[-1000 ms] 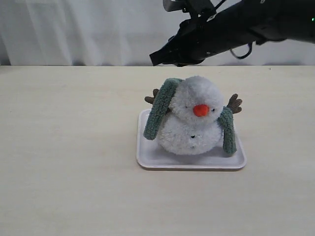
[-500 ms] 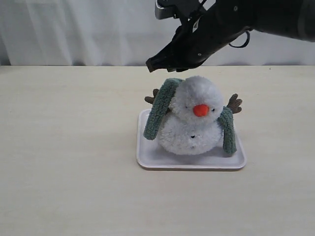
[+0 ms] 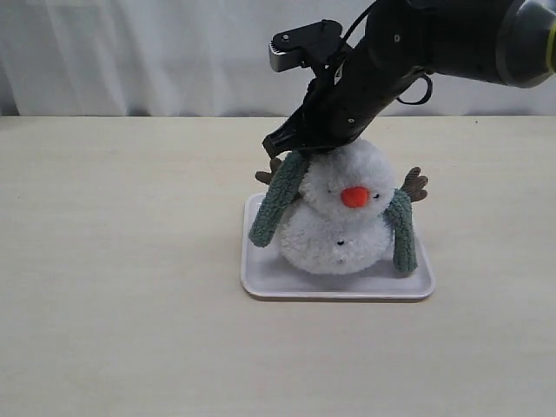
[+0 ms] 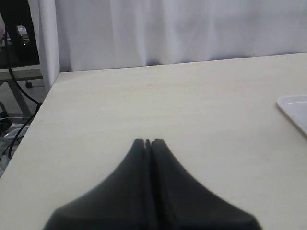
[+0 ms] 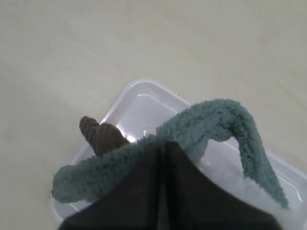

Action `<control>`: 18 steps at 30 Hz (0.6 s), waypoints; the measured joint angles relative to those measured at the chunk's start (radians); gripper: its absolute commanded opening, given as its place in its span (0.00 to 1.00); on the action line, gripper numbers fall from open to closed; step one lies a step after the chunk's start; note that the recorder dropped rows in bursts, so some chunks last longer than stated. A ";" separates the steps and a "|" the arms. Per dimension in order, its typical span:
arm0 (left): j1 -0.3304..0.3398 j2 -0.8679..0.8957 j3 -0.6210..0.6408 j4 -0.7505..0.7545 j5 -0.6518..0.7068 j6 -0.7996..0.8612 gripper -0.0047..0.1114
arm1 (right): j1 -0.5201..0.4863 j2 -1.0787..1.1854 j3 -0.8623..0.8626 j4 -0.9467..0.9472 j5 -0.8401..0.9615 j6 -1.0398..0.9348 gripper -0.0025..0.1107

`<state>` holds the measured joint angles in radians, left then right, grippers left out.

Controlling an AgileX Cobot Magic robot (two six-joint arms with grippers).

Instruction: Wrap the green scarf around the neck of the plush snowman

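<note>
The plush snowman (image 3: 339,221) sits upright on a white tray (image 3: 261,282), with its orange nose facing the camera. The green scarf (image 3: 276,198) lies draped behind its head, and one end hangs down each side, the other end (image 3: 402,230) by the far twig arm. My right gripper (image 3: 291,149) is shut, its tips pressed down onto the scarf (image 5: 225,115) at the upper side of the snowman's head, beside the brown twig arm (image 5: 98,134). The neck is hidden behind the head and the arm. My left gripper (image 4: 147,142) is shut over bare table, holding nothing.
A white curtain hangs behind the table. The tray's corner (image 4: 295,105) shows at the edge of the left wrist view. The table's end and a dark stand with cables (image 4: 14,43) lie beyond it.
The right arm has come down from above and behind the snowman onto the scarf by the top of its head. The hanging scarf end on that side has shifted slightly.
</note>
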<state>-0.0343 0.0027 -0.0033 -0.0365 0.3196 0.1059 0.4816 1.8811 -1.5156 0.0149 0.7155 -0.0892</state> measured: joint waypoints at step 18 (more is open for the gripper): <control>0.000 0.000 0.000 0.000 0.000 0.000 0.04 | 0.000 -0.013 -0.030 0.000 0.078 -0.049 0.06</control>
<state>-0.0343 0.0027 -0.0033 -0.0365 0.3196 0.1059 0.4816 1.8680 -1.5453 0.0149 0.7934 -0.1386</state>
